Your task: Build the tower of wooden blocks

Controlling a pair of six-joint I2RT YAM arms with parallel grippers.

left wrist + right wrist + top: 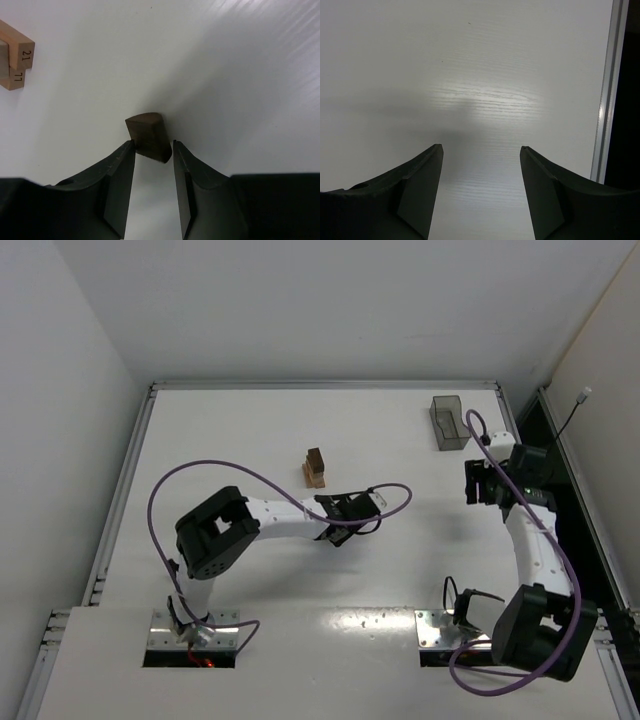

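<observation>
The wood block tower [315,468] stands mid-table as a short stack of light tan blocks with a dark one on top. Its tan blocks [15,57], marked with numbers, show at the left wrist view's upper left edge. My left gripper [154,142] is partly open around a small dark brown block [146,134] with a rounded top, which sits tilted between the very tips. In the top view that gripper [340,512] is just near and right of the tower. My right gripper [481,147] is open over bare table and holds nothing; it hovers at the right side [480,485].
A clear grey plastic bin [447,422] stands at the back right, just beyond the right gripper. The table's metal edge rail [605,100] runs close along the right gripper's right side. Purple cables loop over both arms.
</observation>
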